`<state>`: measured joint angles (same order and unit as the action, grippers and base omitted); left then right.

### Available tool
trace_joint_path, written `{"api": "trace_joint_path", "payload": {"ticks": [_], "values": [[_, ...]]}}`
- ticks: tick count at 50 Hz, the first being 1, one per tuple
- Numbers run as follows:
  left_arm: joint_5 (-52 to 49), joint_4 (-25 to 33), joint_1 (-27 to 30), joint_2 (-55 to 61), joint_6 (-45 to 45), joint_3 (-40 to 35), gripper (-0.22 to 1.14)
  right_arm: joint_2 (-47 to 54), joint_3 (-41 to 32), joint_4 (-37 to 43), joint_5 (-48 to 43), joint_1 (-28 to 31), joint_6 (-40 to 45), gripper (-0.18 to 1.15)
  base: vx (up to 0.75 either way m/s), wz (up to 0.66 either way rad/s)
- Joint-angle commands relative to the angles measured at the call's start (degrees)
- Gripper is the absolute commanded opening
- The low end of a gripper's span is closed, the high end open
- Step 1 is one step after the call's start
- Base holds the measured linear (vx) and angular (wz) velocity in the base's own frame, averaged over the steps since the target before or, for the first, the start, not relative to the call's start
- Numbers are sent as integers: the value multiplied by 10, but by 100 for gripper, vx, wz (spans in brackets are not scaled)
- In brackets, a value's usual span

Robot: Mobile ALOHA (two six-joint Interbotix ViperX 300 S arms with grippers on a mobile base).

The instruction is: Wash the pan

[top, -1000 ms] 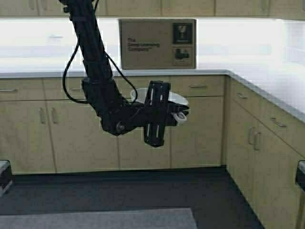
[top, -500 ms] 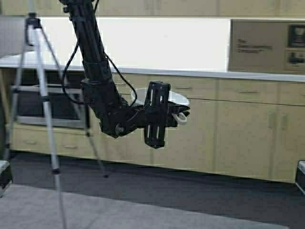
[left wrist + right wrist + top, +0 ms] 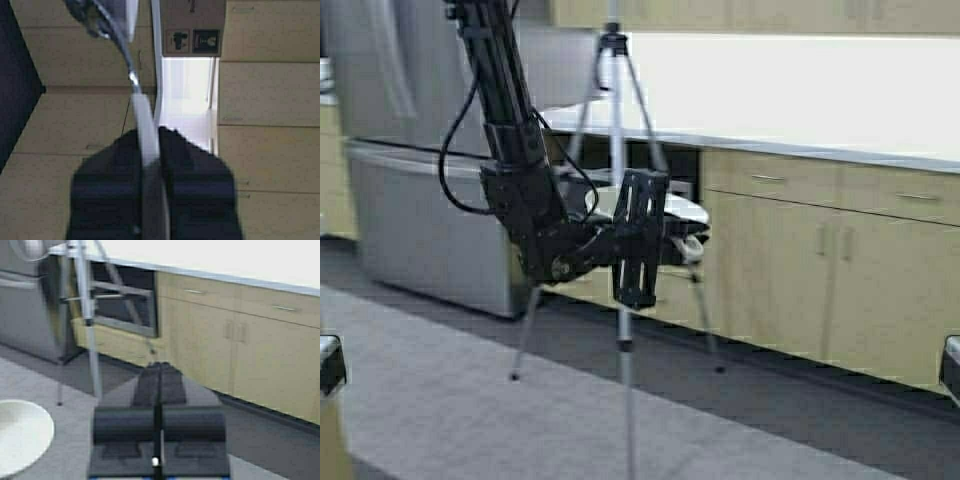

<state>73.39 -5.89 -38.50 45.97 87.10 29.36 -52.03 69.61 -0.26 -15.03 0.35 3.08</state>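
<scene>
Right gripper (image 3: 159,440) sits nearest, parked right of the pan, fingers pressed together on nothing, idle while the base drives.

Left gripper (image 3: 682,238) is raised in mid-air at cabinet-drawer height, pinching the pan (image 3: 665,208) by its handle. In the left wrist view the pale handle (image 3: 146,145) runs straight between the two dark fingers (image 3: 197,185), so the clamp looks firm. The pan is held roughly level, bowl above the gripper, clear of any surface. Judgement: this is a carry pose, pan kept high and close to the arm so it does not swing or hit furniture on the way to a sink; no sink is in view.

Just behind the pan stands a tripod (image 3: 616,190), legs spread on the floor. Behind the tripod is a dark opening (image 3: 672,168) under the counter (image 3: 820,150). Left of the pan, farther back, is a steel appliance (image 3: 415,180). Right of the pan is the cabinet run (image 3: 830,260).

Change: the robot has turned or driven left. Half a second ago the tripod was far left of the pan and a cardboard box was on the counter at right; now the tripod is behind the pan and the box is out of the high view. The arm pose and the grip on the pan are unchanged.
</scene>
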Motion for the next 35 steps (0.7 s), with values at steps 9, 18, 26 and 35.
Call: {"api": "trace_joint_path", "payload": {"ticks": [9,18,26,35], "values": [[10,-5,-2,-46,-4,1,2,1,-8,0,-3,-1,-2,7,9,50],[11,-10,0,-44,-4,-4,2,13,-9,-3,-4,0,-4,7,10,56],[11,-12,-1,-41,-4,-16,2,12,-4,-7,-3,0,-5,7,12,62],[11,-35,-1,-38,15,-19,2,13,-4,-7,-3,0,-4,7,13,50]]}}
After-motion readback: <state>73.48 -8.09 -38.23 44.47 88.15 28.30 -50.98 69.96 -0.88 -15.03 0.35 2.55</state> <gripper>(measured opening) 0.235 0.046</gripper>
